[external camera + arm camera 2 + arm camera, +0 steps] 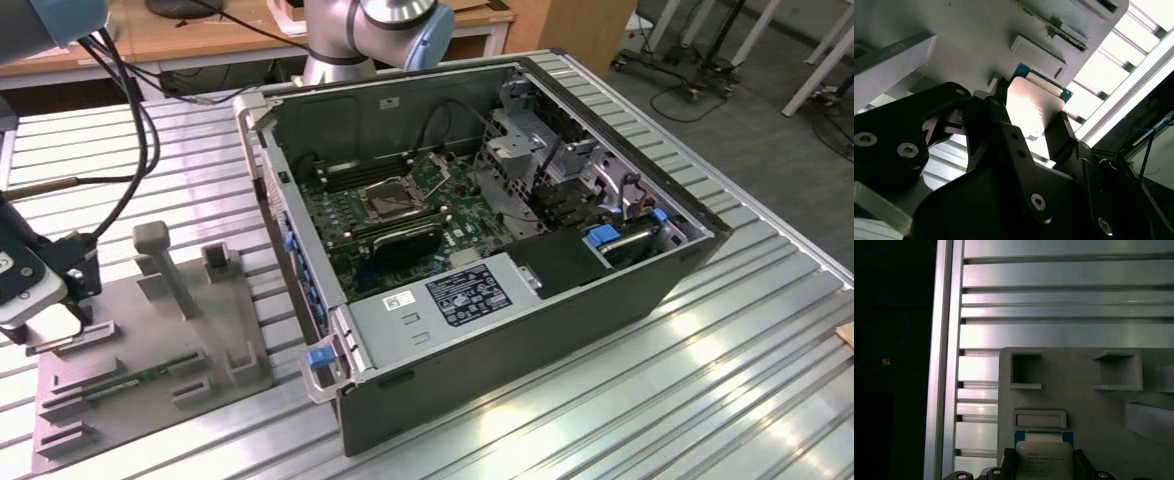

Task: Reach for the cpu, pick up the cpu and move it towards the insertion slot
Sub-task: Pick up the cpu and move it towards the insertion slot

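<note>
The cpu is clamped in the narrow jaws of the gripper, just over the grey fixture plate at the exterior view's left. The plate lies on a slatted aluminium table, well apart from the insertion slot in the open computer case. A wooden desk stands behind.

Several lines of small dark print on the shiny face of the cpu, clamped between the fingers of the gripper; too small to read. Well away from the gripper, on the grey metal cover inside the computer case: dark label with pale print, white sticker beside it. Neither legible.
</note>
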